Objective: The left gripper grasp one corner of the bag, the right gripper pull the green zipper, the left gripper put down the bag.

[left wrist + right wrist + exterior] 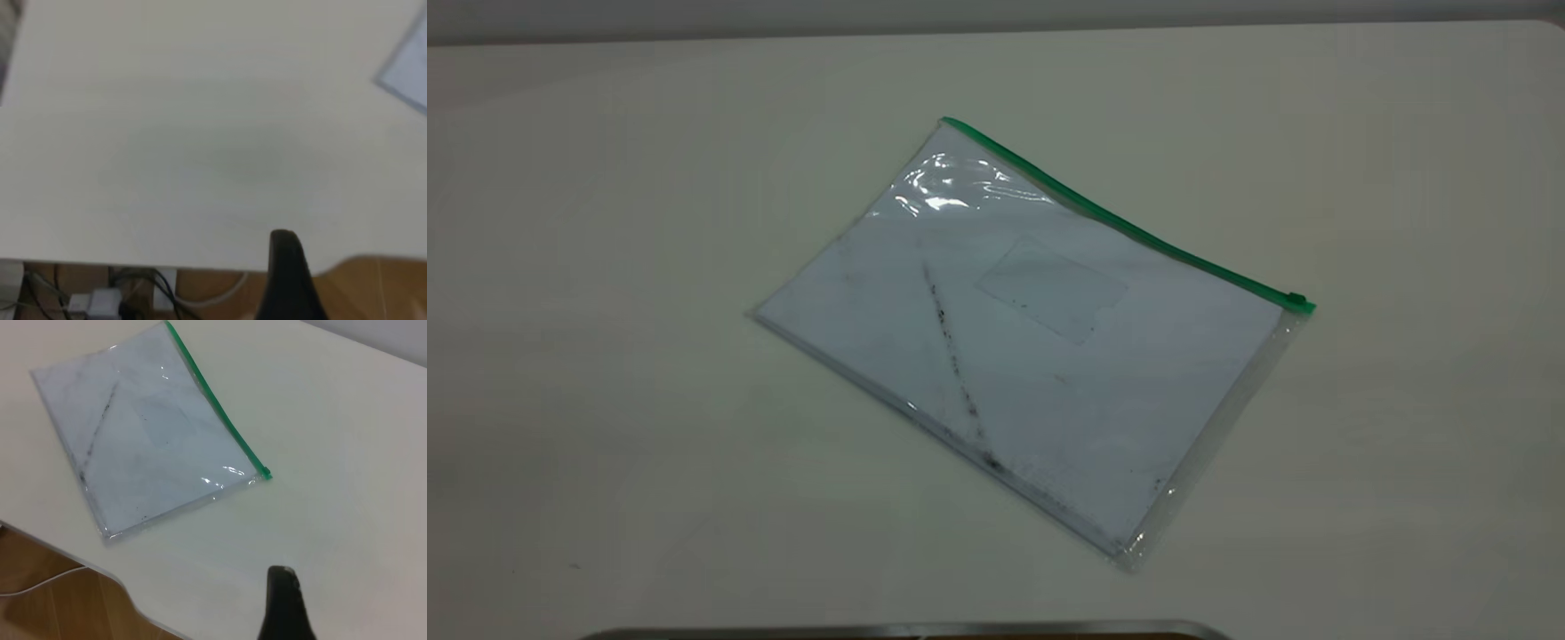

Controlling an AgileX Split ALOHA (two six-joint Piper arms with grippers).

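Note:
The bag (pixel 1032 338) lies flat on the white table, a clear pouch with a white sheet and a dark diagonal smudge. The green zipper (pixel 1120 222) runs along its far long edge, with the slider tab (pixel 1296 300) at the right end. The other green corner (pixel 947 122) is at the far left. Neither gripper shows in the exterior view. The right wrist view shows the whole bag (pixel 147 433), its zipper (pixel 217 410) and a black part of my right gripper (pixel 285 607), well apart from the bag. My left gripper (pixel 287 280) is over the table edge; one bag corner (pixel 407 70) shows far off.
The white table (pixel 605 267) spreads wide around the bag. A dark curved rim (pixel 907 631) lies at the front edge. Past the table edge the left wrist view shows wooden floor (pixel 373 287) and cables (pixel 133 293).

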